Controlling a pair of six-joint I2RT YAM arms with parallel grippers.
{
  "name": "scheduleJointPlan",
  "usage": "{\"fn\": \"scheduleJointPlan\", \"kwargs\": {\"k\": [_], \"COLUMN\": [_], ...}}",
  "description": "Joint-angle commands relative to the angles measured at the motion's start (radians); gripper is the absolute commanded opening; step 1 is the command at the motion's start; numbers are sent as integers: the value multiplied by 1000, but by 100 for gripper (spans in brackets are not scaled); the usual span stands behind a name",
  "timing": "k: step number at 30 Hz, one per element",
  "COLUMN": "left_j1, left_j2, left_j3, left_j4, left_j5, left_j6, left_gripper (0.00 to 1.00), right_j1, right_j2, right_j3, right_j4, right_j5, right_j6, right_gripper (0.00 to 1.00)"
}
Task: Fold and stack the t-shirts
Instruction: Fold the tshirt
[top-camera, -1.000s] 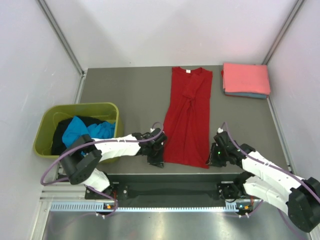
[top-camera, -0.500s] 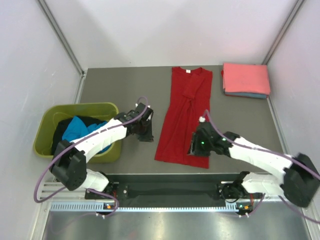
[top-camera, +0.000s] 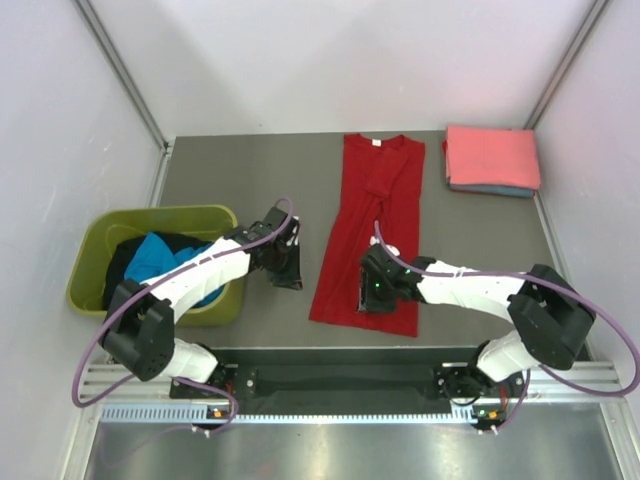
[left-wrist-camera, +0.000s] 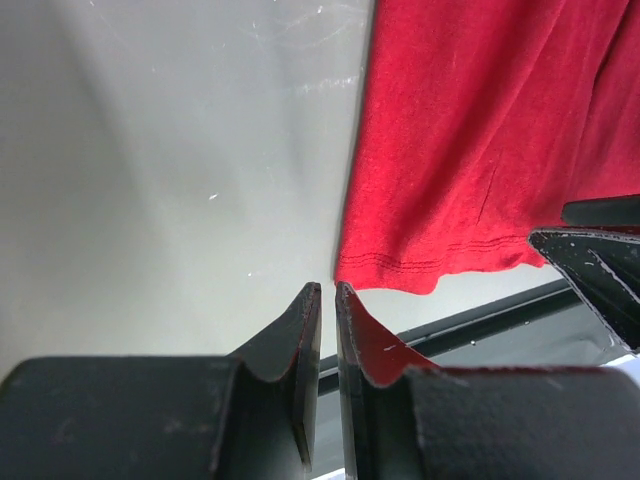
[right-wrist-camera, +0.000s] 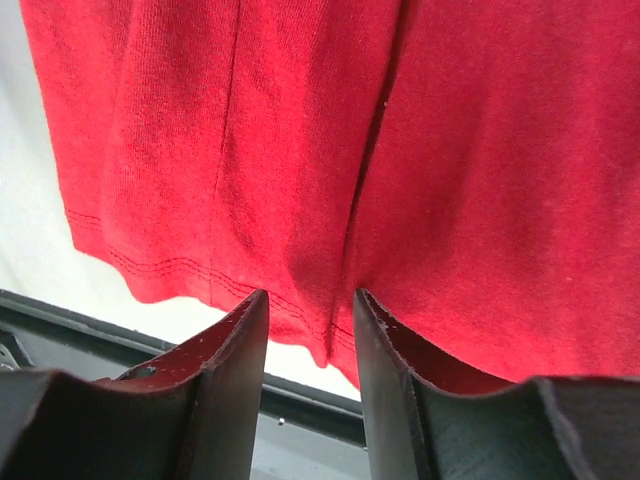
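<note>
Red cotton tee (top-camera: 375, 215) is stretched out lengthways down the middle of the grey table (top-camera: 240, 180), collar at the far end, hem close to the near edge, sides already folded in so it's a narrow strip.

Right gripper (top-camera: 368, 292) sits low over the hem end of it. On the wrist cam its two fingers are apart with a long crease of red cloth running between them. Honestly can't tell if the tips are touching the fabric or just above it, but they aren't pinched on anything.

Left gripper (top-camera: 290, 275) is off to the left of the shirt over bare table, near the hem corner but clear of it. Its fingers have just a thin slit between them and nothing in there.

Far right corner has a folded salmon-pink shirt (top-camera: 492, 155) on top of a blue one (top-camera: 490, 189), only a sliver of blue showing. Olive-green tub (top-camera: 95, 240) on the left holds a turquoise shirt (top-camera: 165, 255) and a black one (top-camera: 120, 265), bunched up.
</note>
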Motion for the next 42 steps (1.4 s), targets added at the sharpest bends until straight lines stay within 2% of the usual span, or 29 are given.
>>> {"fn": "scheduleJointPlan", "kwargs": {"k": [1, 6, 8, 9, 10, 13, 23, 42], "left_j1": [5, 5, 5, 5, 5, 5, 5, 5], "left_j2": [0, 5, 3, 2, 2, -2, 21, 41], "left_j3": [-5, -15, -19, -22, -27, -33, -33, -33], "left_j4": [32, 37, 40, 40, 41, 43, 54, 83], "left_j5": [27, 25, 22, 22, 22, 19, 32, 113], "left_j6": [19, 19, 19, 18, 17, 16, 11, -2], "left_gripper": [16, 16, 16, 16, 16, 16, 17, 19], "right_j1": [20, 24, 26, 26, 26, 28, 26, 18], "right_j2": [17, 27, 31, 29, 26, 2, -100, -222], "right_j3": [41, 41, 40, 41, 41, 44, 44, -137], "right_j4": [49, 65, 71, 72, 74, 63, -15, -27], "right_j5": [18, 13, 10, 8, 8, 22, 105, 179], "right_j6": [20, 18, 17, 14, 14, 6, 5, 58], "right_gripper": [40, 37, 31, 26, 16, 2, 3, 3]}}
